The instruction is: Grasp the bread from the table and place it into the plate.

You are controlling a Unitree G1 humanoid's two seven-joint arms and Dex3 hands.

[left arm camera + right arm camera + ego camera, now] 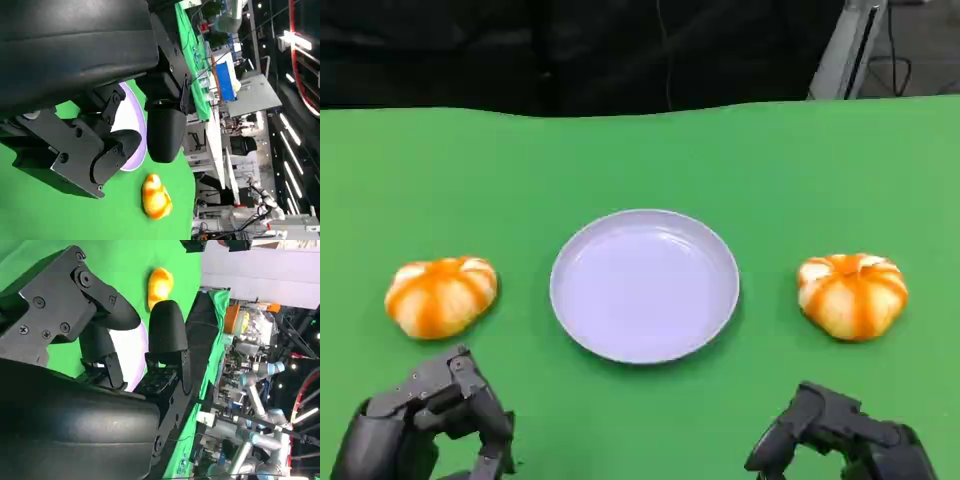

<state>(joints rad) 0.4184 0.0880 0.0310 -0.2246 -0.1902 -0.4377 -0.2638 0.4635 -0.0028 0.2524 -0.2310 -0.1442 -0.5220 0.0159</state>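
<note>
Head view: plate [645, 285] sits mid-table w/ nothing in it, so no part of the job looks done. One bread [441, 295] lies left of it, another bread [852, 294] right, both apart from the plate. Left hand [430, 420] & right hand [835, 432] rest near the table's front edge, fingers curled in, holding nothing. Grasp, carry, drop all left.

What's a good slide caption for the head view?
Empty plate centred between two bread rolls; both hands wait below.
</note>
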